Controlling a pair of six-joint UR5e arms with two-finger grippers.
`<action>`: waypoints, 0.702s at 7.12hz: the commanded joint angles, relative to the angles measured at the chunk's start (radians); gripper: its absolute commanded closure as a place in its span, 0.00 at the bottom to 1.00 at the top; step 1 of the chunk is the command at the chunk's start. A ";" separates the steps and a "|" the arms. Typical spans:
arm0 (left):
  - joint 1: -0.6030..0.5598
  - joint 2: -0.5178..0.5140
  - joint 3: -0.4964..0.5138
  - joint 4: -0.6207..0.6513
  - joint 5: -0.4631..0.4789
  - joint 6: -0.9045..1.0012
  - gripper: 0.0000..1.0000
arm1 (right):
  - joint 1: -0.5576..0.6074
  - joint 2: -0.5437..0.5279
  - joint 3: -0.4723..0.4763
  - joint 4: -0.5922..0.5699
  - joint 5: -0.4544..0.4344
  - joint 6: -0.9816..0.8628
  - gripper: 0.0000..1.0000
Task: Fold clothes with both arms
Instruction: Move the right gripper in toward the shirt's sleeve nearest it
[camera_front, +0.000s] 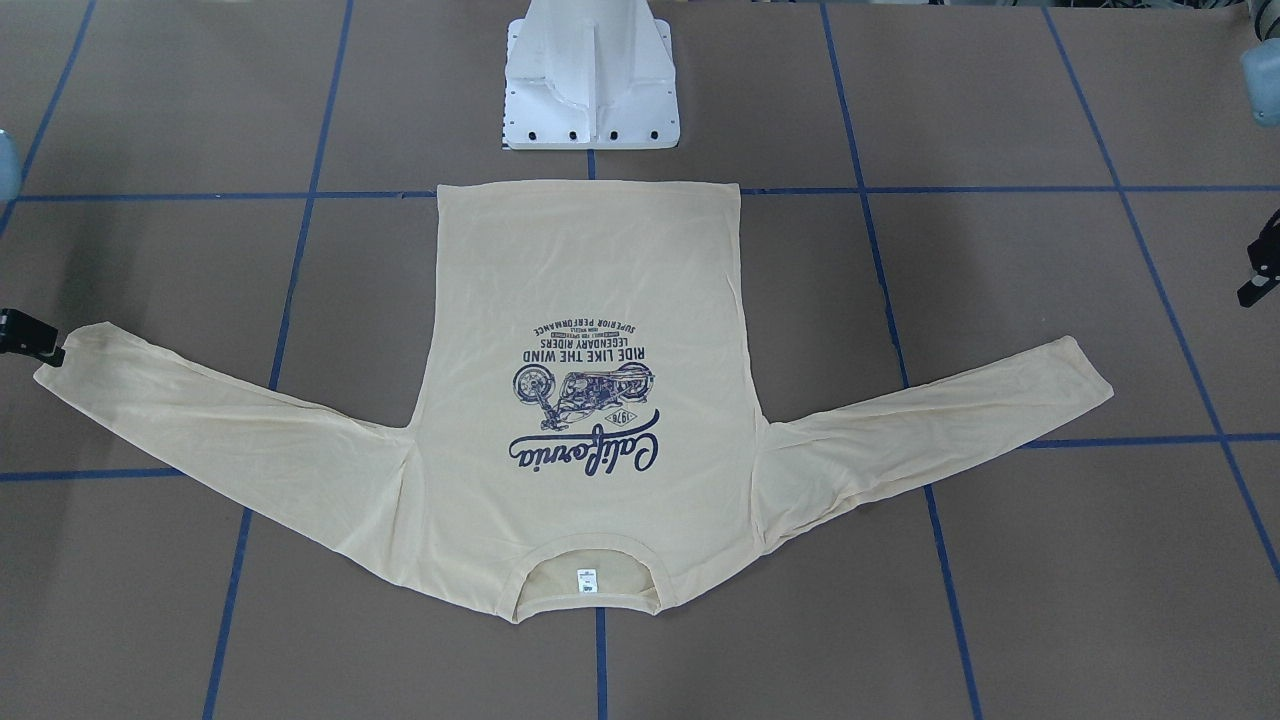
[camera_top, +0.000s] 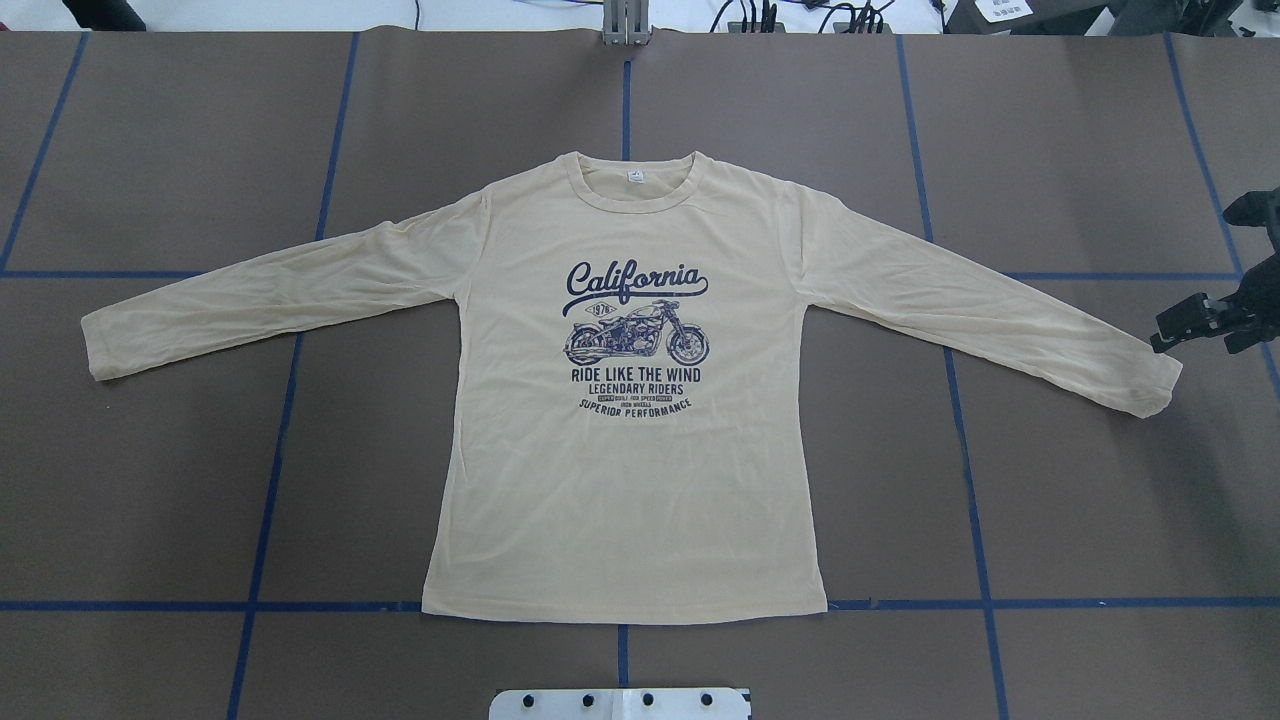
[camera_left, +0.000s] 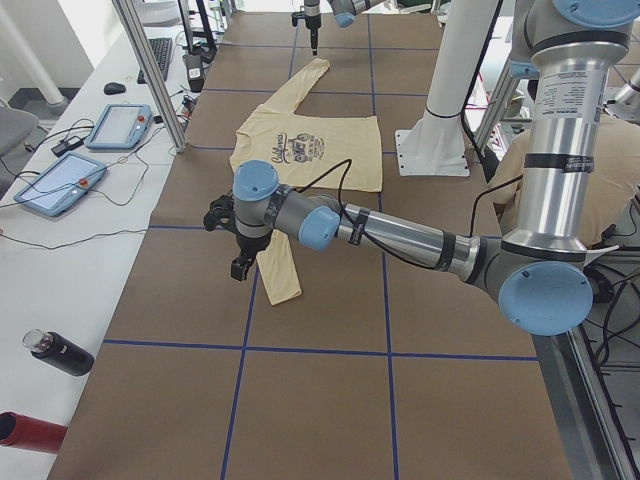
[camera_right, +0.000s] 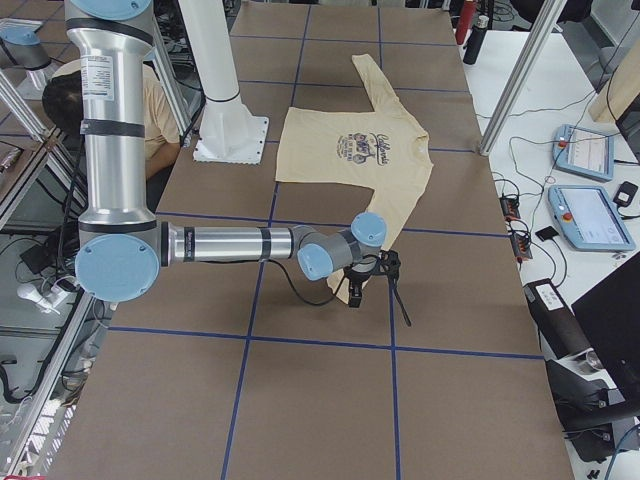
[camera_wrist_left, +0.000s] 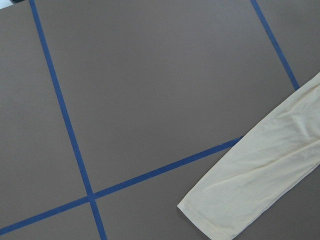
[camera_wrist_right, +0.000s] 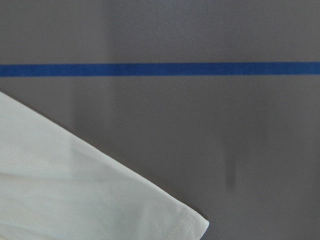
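Pale cream long-sleeved T-shirt (camera_top: 620, 480) lies flat. I cannot tell whether left claw (camera_left: 238, 265) or right claw (camera_top: 1185, 325) stands open. I advise pinching cuffs (camera_top: 1150, 395) squarely.

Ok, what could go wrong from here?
The T-shirt lies flat on the table and looks thin, so the right gripper at its cuff may pinch one layer or none. The left gripper hangs beside the other cuff; uneven grasps could drag it askew.

Sleeve cuff (camera_wrist_right: 75, 195) near blue tape (camera_wrist_right: 160, 69)
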 joint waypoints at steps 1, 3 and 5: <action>0.000 -0.001 -0.002 0.000 0.000 0.000 0.01 | -0.012 0.001 -0.045 0.084 -0.006 0.120 0.04; 0.000 -0.001 -0.007 0.000 0.002 0.000 0.01 | -0.015 0.001 -0.061 0.087 -0.003 0.131 0.04; 0.000 -0.001 -0.009 0.000 0.001 0.000 0.01 | -0.027 0.000 -0.076 0.087 -0.001 0.132 0.04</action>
